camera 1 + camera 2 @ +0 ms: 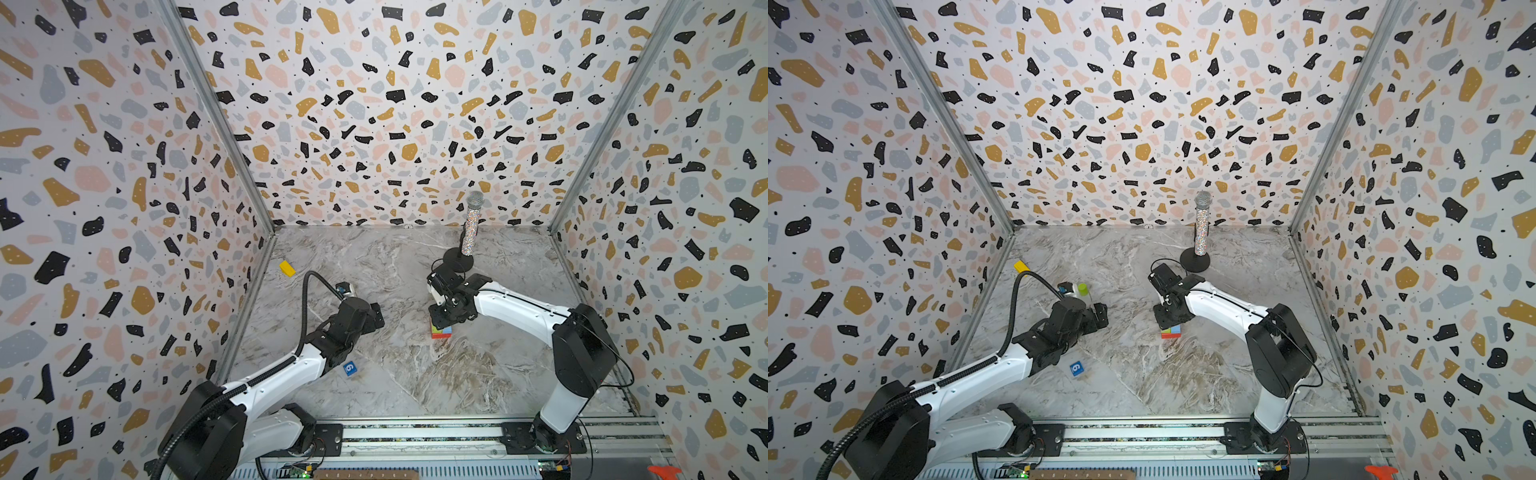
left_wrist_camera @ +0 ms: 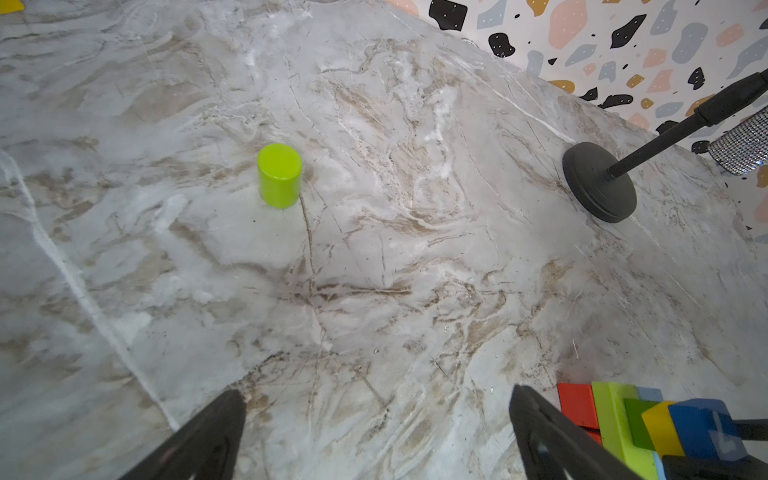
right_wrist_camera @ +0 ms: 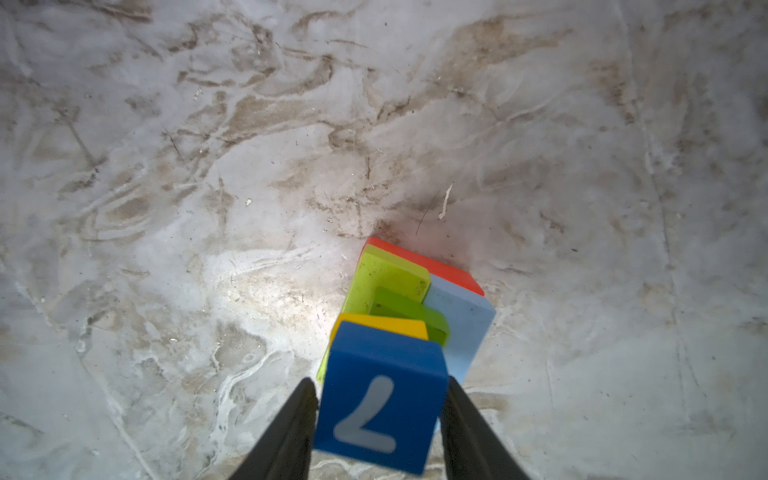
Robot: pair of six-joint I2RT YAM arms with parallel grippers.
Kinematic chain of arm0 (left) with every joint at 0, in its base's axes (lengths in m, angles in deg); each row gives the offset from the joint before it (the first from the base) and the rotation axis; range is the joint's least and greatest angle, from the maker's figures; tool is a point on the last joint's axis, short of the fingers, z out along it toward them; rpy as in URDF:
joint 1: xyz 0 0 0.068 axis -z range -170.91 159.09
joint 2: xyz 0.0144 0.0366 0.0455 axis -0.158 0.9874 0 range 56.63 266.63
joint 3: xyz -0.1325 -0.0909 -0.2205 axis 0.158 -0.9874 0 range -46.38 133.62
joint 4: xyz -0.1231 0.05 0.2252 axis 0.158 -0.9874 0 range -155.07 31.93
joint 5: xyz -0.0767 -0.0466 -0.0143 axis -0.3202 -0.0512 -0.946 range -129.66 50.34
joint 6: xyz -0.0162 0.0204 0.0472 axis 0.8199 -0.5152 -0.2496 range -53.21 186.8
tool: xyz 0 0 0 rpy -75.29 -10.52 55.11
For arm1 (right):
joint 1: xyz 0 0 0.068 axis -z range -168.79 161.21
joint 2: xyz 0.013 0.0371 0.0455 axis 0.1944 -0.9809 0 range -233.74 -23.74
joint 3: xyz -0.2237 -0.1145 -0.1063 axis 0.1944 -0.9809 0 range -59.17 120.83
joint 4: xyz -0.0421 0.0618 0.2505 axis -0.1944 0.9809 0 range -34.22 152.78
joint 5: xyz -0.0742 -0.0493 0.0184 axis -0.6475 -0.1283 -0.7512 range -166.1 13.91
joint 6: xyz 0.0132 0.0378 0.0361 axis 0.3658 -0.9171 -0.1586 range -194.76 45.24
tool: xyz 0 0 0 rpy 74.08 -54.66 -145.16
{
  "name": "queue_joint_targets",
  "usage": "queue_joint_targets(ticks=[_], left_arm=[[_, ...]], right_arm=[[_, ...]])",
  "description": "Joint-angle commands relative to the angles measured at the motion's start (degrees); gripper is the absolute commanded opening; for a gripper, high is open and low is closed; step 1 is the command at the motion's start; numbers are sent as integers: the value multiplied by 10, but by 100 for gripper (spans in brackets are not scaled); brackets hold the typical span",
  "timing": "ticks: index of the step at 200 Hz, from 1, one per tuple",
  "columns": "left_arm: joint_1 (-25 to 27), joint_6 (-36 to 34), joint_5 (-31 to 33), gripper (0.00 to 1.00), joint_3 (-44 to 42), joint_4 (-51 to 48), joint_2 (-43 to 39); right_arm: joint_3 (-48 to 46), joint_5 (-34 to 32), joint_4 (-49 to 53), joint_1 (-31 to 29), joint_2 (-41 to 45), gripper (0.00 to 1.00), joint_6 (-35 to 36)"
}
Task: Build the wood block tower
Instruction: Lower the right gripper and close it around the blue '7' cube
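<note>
Your tower [image 3: 386,274] holds the blue cube [image 3: 374,415], right gripper [image 3: 380,382] flanking it, grip unclear; left gripper [image 2: 378,390] spread; cylinder [image 2: 279,174], yellow brick [image 1: 286,268], loose blue cube [image 1: 350,368] remain.

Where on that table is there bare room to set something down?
Bare: front middle, between 6 block and tower; back middle, between yellow block and microphone. Crowded: the tower, where the right tool grips the 7 block.

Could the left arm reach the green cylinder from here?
Probably yes: the left gripper is open, and the cylinder stands upright and alone just ahead of it, with nothing between them.
</note>
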Motion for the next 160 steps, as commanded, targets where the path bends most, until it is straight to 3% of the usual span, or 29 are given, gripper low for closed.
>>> queue_joint_targets(ticks=[1, 79, 160], left_arm=[[-5, -10, -3, 100, -8, 9, -8], [-8, -10, -5, 100, -10, 7, -11], [-12, -13, -10, 100, -17, 9, -20]], right_arm=[[23, -9, 21, -2, 1, 53, 0], [42, -4, 23, -2, -15, 58, -14], [27, -16, 11, -3, -21, 53, -41]])
